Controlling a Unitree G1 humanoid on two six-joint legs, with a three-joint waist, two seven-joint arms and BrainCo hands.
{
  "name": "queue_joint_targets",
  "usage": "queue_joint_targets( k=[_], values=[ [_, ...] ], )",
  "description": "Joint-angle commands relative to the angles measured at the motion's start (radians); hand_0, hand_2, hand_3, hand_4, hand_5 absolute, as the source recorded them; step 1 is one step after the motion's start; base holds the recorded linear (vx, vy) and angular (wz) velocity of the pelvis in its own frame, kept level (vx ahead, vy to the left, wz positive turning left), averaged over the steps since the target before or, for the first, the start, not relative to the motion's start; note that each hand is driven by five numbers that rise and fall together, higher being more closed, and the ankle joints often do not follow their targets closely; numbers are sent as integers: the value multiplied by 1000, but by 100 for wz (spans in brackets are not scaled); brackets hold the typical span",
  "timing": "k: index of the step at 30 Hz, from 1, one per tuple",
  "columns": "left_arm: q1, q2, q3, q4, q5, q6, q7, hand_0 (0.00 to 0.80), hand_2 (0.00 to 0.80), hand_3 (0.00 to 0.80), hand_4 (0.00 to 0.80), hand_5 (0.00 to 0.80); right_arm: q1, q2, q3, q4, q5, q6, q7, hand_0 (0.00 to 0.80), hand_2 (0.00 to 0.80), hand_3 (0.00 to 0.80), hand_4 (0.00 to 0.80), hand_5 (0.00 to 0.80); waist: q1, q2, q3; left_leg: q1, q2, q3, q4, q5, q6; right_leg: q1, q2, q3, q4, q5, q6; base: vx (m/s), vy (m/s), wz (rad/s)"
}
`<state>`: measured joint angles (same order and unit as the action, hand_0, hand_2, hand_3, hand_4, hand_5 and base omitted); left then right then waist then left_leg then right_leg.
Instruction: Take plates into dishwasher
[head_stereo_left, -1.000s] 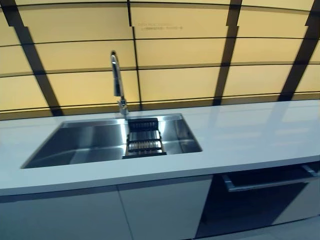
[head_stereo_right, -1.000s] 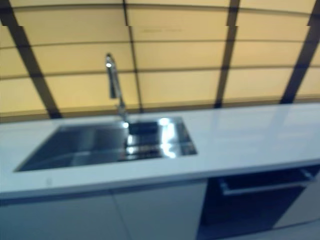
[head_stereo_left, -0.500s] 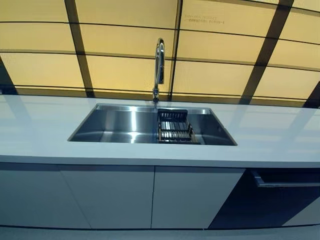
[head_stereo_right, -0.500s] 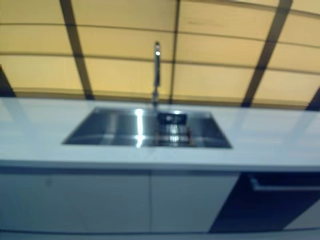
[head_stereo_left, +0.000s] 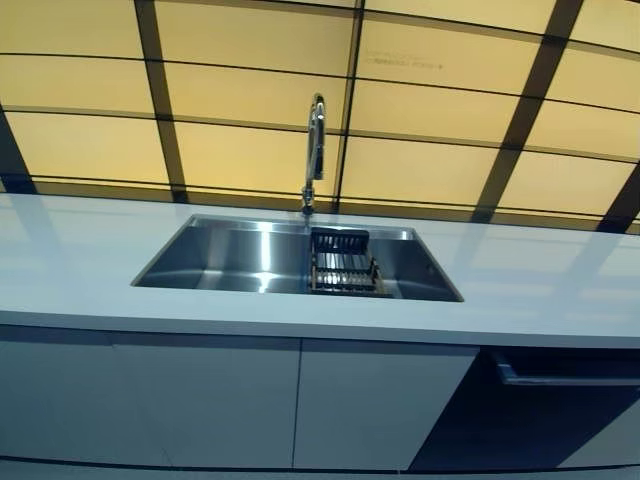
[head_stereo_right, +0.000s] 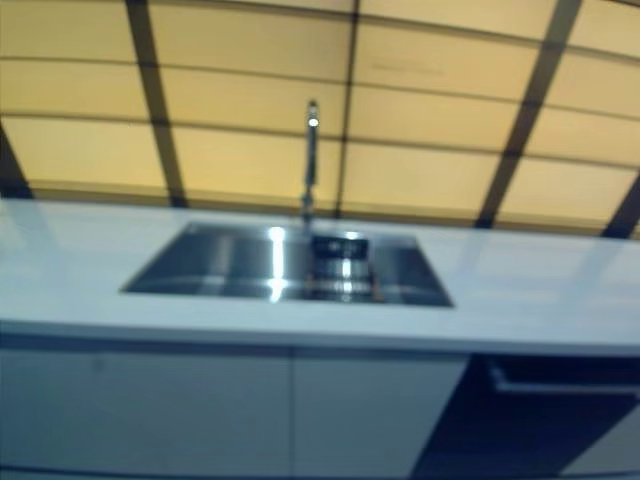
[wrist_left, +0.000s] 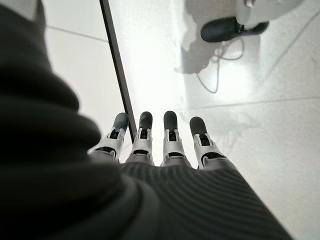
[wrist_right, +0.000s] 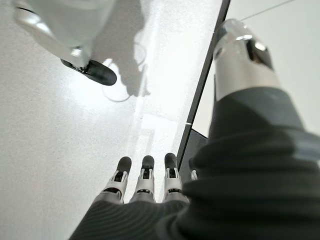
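Observation:
No plate shows clearly in any view. A black ribbed rack (head_stereo_left: 343, 270) sits in the steel sink (head_stereo_left: 230, 262), right of its middle, and what it holds I cannot make out. The dishwasher (head_stereo_left: 540, 420) is the dark front under the counter at the lower right, with a bar handle (head_stereo_left: 570, 378) along its top. Neither hand appears in the eye views. My left hand (wrist_left: 155, 145) hangs over the pale floor with straight fingers and holds nothing. My right hand (wrist_right: 145, 185) hangs the same way, fingers straight and empty.
A tall chrome faucet (head_stereo_left: 315, 150) rises behind the sink. The white counter (head_stereo_left: 540, 290) runs the full width, backed by a yellow panelled wall (head_stereo_left: 430, 150). Pale cabinet doors (head_stereo_left: 200, 400) stand under the sink, left of the dishwasher.
The whole picture has swung, so the camera moved: the sink now sits near the centre and is seen more squarely. Nothing on the counter has moved.

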<state>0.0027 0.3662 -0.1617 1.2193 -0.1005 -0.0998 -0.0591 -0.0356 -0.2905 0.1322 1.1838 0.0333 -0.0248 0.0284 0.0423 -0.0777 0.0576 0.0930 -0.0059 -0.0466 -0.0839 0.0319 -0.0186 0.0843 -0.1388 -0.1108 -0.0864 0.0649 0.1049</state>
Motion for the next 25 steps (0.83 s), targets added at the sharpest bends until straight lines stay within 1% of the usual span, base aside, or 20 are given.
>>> queue_joint_targets(
  k=[1, 3, 5, 7, 9, 10, 12, 14, 18, 25],
  values=[
    [-50, -9, 17, -4, -23, -46, -22, 0, 0, 0, 0, 0, -28, -45, 22, 6, 11, -32, 20, 0, 0, 0, 0, 0, 7, 27, 19, -40, 41, 2, 37, -23, 19, -23, 63, 55, 59, -24, -41, -118, -241, -7],
    [-50, -24, 8, -21, -19, -45, -19, 0, 0, 0, 0, 0, -18, -48, 24, -3, 9, -26, 15, 0, 0, 0, 0, 0, 3, 31, 25, -60, 50, 1, 49, -6, 2, -17, 75, 49, 47, -24, -54, -120, -180, -8],
    [-53, -36, 0, -31, -6, -40, -19, 0, 0, 0, 0, 0, -13, -49, 25, -6, 20, -24, 5, 0, 0, 0, 0, 0, 2, 34, 30, -81, 51, -4, 65, 4, -7, -15, 80, 42, 42, -24, -63, -139, -123, 3],
    [-62, -56, -17, -16, 4, -42, -20, 0, 0, 0, 0, 0, -10, -52, 23, 14, 32, -37, 5, 0, 0, 0, 0, 0, -2, 34, 37, -103, 35, -11, 110, -8, -9, -14, 78, 28, 42, -25, -72, -131, -56, 17],
    [-63, -67, -15, 1, 2, -43, -25, 0, 0, 0, 0, 0, -16, -59, 17, 32, 27, -44, 17, 0, 0, 0, 0, 0, -4, 31, 37, -110, 12, -20, 157, -36, -4, -16, 75, 29, 43, -25, -76, -64, 19, 14],
    [-63, -69, -14, 5, 1, -42, -27, 0, 0, 0, 0, 0, -19, -60, 16, 35, 25, -41, 19, 0, 0, 0, 0, 0, -5, 31, 35, -107, 8, -21, 156, -39, -1, -17, 77, 32, 42, -24, -77, -38, 61, 12],
    [-62, -75, -17, 25, -6, -40, -34, 0, 0, 0, 0, 0, -21, -61, 16, 49, 26, -37, 34, 0, 0, 0, 0, 0, -12, 37, 28, -95, 11, 0, 131, -33, 3, -18, 81, 25, 44, -27, -75, -6, 79, 7],
    [-64, -77, -11, 42, -9, -38, -35, 0, 0, 0, 0, 0, -21, -56, 16, 67, 13, -36, 45, 0, 0, 0, 0, 0, -15, 41, 20, -74, 15, 10, 90, -22, 7, -13, 82, 26, 41, -28, -71, 38, 72, 3],
    [-57, -76, -8, 56, 2, -35, -32, 0, 0, 0, 0, 0, -6, -38, 15, 77, 4, -31, 57, 0, 0, 0, 0, 0, -15, 43, 5, -43, 15, 16, 25, 0, 10, -4, 81, 18, 35, -26, -58, 40, 51, -1],
    [-59, -66, -6, 62, 21, -39, -41, 0, 0, 0, 0, 0, 6, -21, 12, 76, 9, -29, 47, 0, 0, 0, 0, 0, -17, 42, -2, -32, 14, 35, -3, 4, 13, -2, 76, -6, 27, -22, -47, 4, 5, 0]
  ],
)
